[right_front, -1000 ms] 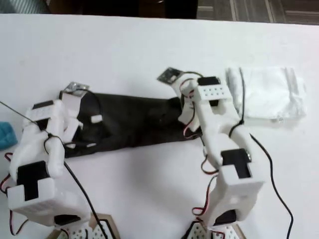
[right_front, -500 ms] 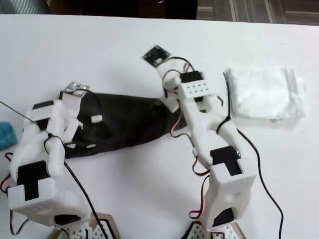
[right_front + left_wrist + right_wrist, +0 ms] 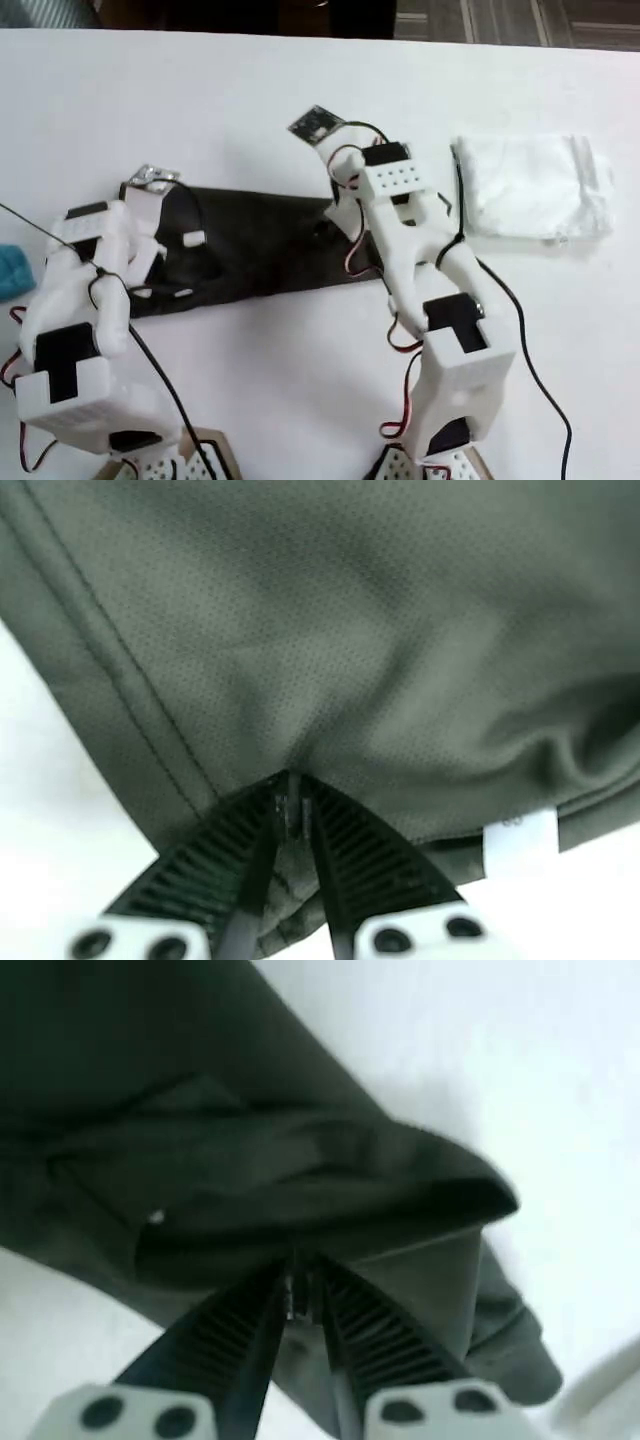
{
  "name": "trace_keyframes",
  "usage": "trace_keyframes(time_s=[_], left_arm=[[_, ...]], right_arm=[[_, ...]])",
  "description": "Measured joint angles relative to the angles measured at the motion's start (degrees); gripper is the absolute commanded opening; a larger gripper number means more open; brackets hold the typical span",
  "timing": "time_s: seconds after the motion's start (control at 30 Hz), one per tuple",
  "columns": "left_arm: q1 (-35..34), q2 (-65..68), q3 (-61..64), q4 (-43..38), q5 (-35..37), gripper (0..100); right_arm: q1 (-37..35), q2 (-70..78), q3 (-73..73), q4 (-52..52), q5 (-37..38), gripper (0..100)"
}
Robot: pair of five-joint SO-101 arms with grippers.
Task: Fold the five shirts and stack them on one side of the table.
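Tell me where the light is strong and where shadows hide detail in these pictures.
High view: strong even light on the table, so the white shirt hardly stands out, while the dark shirt shows few folds. Left wrist view: the dark shirt is lit softly and its weave shows. Right wrist view: its folds lie in deep shadow against the glaring table.

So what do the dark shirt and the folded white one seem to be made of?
The dark shirt: a fine pinhole-mesh knit, matte, with a stitched hem; probably a synthetic sports fabric. The white shirt: soft matte cloth, creased in its fold; the weave is too small to tell.
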Motion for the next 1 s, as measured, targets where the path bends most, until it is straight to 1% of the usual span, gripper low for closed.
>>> trace_keyframes(time_s=[0.13,0.37,0.53,0.67,0.8,0.9,1.0], left_arm=[[0.0,0.0,0.0,0.0,0.0,3],[0.0,0.0,0.0,0.0,0.0,3],[0.0,0.0,0.0,0.0,0.0,3],[0.0,0.0,0.0,0.0,0.0,3],[0.0,0.0,0.0,0.0,0.0,3],[0.0,0.0,0.0,0.0,0.0,3],[0.0,0.0,0.0,0.0,0.0,3]], right_arm=[[-0.4,-0.5,0.0,2.6,0.0,2.1],[-0.2,-5.0,0.0,3.5,0.0,2.1],[-3.2,-5.0,4.5,3.0,0.0,2.1],[-6.0,-5.0,7.6,0.6,0.0,2.1],[-6.4,-5.0,9.3,-3.4,0.0,2.1],[-6.4,-5.0,10.7,-8.4,0.0,2.1],[-6.4,-4.7,11.3,-15.6,0.0,2.1]])
